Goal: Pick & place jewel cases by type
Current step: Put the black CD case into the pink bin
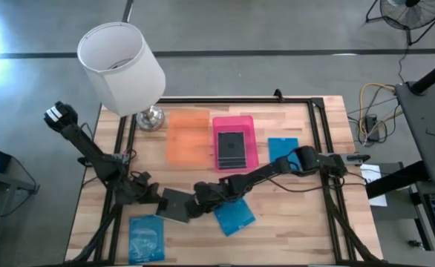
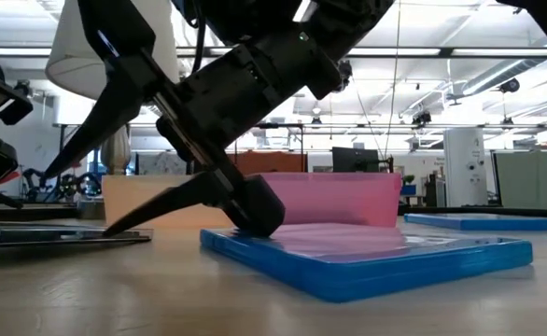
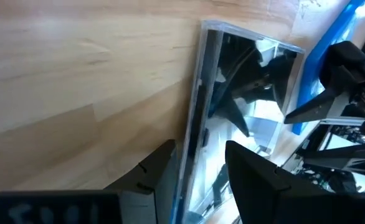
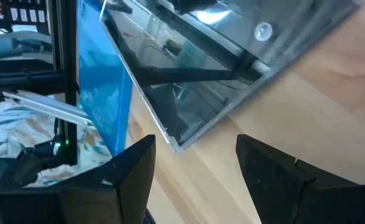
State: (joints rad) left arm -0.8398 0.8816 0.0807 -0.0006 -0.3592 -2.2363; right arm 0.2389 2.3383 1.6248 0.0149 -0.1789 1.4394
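Observation:
A dark jewel case [image 1: 174, 206] lies flat near the table's near-left part. My left gripper [image 3: 200, 177] is open at the case's left edge [image 3: 192, 124], one finger over its glossy face and the other beside it. My right gripper [image 4: 195, 171] is open, reaching in from the right, and the case's right corner [image 4: 177, 144] stands just ahead of its fingers. A blue case [image 1: 234, 216] lies flat under the right arm. Other blue cases lie at the near-left corner [image 1: 145, 239] and on the right [image 1: 282, 150]. Another dark case [image 1: 231, 146] lies in the pink tray [image 1: 250, 126]. My left gripper straddles the dark case's left edge [image 3: 189, 162], but I cannot tell whether either finger touches it. My right gripper's lower fingertip [image 2: 115, 227] comes slanting down to the case's right edge [image 2: 87, 233] on the table; I cannot tell whether it touches.
An orange tray [image 1: 188, 137] sits left of the pink tray at the table's far middle. A white lamp [image 1: 121, 67] stands at the far-left corner on a metal base [image 1: 150, 119]. A black frame rail [image 1: 329, 185] edges the table. Bare wood shows near right.

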